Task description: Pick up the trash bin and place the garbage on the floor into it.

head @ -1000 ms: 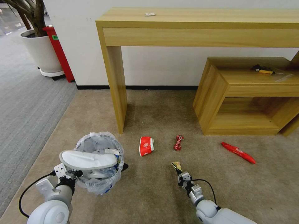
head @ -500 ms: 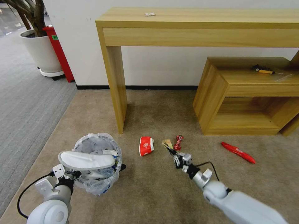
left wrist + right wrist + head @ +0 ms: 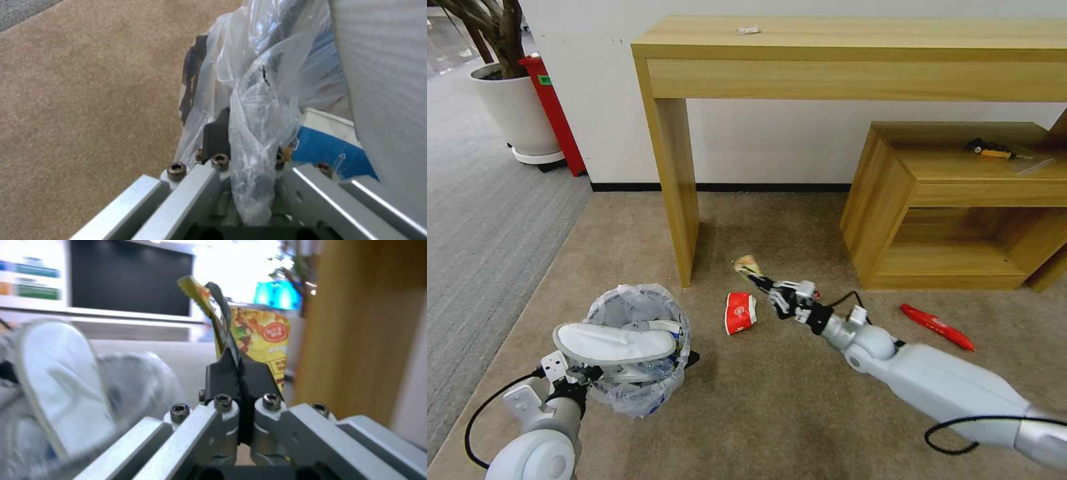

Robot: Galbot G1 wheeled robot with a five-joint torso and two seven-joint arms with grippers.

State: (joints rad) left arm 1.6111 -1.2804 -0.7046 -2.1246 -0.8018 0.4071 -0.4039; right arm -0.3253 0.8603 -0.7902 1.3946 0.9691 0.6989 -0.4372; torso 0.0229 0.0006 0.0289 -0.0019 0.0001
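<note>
Now our right end effector pinches a yellow snack wrapper above the floor. Our left end effector clamps the trash bin by its rim, so we can carry it along to the garbage.

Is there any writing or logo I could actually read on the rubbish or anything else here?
No text here reads clearly.
Yellow snack wrapper in the right gripper: round red logo and print, blurred.
Red paper cup on the carpet: white markings, too small.
Long red wrapper: a white mark, too small.
Blue-white carton in the trash bin held by the left gripper: small white symbol, no readable words.
Red box by the wall: green label, unreadable.
</note>
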